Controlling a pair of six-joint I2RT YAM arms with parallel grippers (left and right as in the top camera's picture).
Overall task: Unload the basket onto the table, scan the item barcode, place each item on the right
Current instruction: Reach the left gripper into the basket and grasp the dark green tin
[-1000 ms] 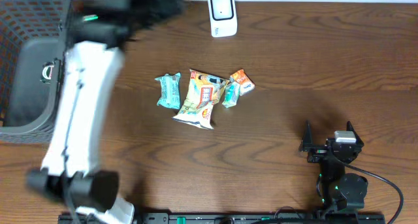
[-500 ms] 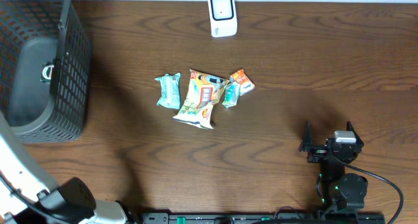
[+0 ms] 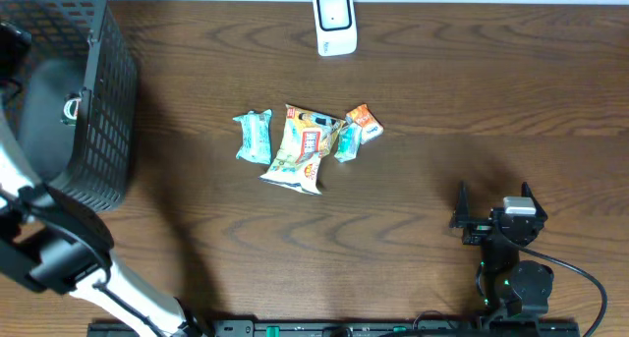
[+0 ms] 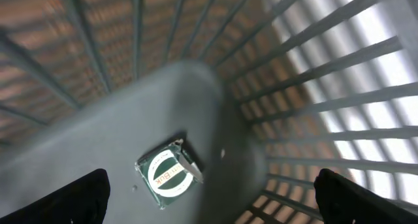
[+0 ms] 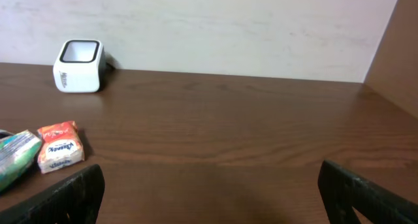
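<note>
Grey wire mesh basket (image 3: 110, 101) holds a small dark green packet with a round white label (image 4: 166, 175).
The left gripper (image 4: 212, 208) hangs above it, jaws spread wide and empty (the right gripper (image 3: 494, 197) likewise); the white box scanner (image 3: 334, 23) and colourful snack packets (image 3: 300, 145) sit well apart from the basket.

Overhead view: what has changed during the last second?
The left arm swung from across the basket back toward the near left corner, then up along the left edge; the left end effector now hangs open over the basket. Nothing was visibly taken or released. The snack packets, scanner, item in the basket and right end effector stayed put.
</note>
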